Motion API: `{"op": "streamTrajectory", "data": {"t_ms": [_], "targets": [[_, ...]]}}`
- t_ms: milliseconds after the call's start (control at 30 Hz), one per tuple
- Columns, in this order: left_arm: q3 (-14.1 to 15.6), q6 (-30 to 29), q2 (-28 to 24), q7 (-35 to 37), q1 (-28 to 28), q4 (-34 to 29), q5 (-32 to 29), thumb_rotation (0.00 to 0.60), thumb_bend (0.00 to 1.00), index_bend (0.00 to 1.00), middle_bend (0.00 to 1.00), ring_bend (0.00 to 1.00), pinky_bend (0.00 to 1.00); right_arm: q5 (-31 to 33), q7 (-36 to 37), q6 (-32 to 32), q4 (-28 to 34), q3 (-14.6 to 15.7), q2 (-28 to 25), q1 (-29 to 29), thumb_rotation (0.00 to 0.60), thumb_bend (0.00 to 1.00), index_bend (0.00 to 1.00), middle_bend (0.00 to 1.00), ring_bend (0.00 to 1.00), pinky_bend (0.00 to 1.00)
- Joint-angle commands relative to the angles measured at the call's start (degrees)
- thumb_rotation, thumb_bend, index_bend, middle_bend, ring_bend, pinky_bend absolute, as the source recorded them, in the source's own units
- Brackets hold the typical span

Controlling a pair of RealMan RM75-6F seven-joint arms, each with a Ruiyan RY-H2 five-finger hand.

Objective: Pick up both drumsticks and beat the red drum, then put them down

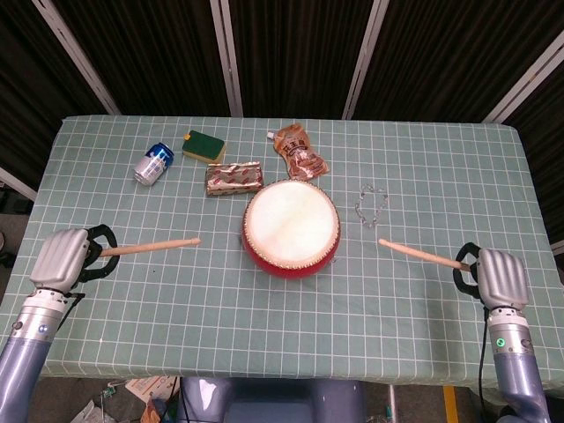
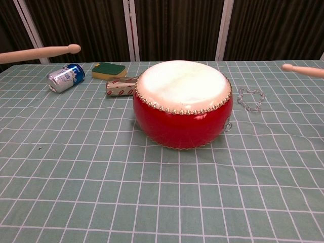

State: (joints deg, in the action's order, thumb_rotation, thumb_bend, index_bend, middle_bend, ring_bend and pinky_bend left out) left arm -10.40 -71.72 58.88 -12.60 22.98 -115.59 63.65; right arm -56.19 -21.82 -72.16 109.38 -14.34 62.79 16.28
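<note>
Left hand [image 1: 62, 259] grips the butt of one pale wooden drumstick [image 1: 150, 248], its rounded tip pointing toward the round red drum with the white skin [image 1: 291, 227] and held clear of the green checked tablecloth [image 1: 176, 308]. Right hand [image 1: 500, 276] grips the other wooden drumstick [image 1: 421, 256], angled toward the drum from the opposite side, its tip apart from the rim. In the chest view both sticks hang above table level. Behind the drum lie a blue soda can [image 1: 153, 163], a green sponge [image 1: 204, 145], a brown snack packet [image 1: 300, 152] and a silvery wrapped bar [image 1: 233, 178].
</note>
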Motion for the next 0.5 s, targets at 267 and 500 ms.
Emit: {"op": "streamTrajectory", "data": {"t_ms": [267, 500], "targets": [[-3.59, 2.59, -2.09, 2.32, 2.49, 1.16, -3.66, 0.600, 0.52, 0.79, 1.00, 1.00, 1.00, 8.56, -7.73, -0.39, 8.68, -5.51, -1.93, 7.03, 0.600, 0.64, 0.89, 1.00, 1.00, 1.00], [-6.28, 3.96, -3.18, 5.55, 3.81, 2.46, -6.11, 0.600, 0.52, 0.79, 1.00, 1.00, 1.00, 14.68, -14.33, -1.99, 10.64, -6.88, 1.63, 12.86, 0.600, 0.64, 0.89, 1.00, 1.00, 1.00]]}}
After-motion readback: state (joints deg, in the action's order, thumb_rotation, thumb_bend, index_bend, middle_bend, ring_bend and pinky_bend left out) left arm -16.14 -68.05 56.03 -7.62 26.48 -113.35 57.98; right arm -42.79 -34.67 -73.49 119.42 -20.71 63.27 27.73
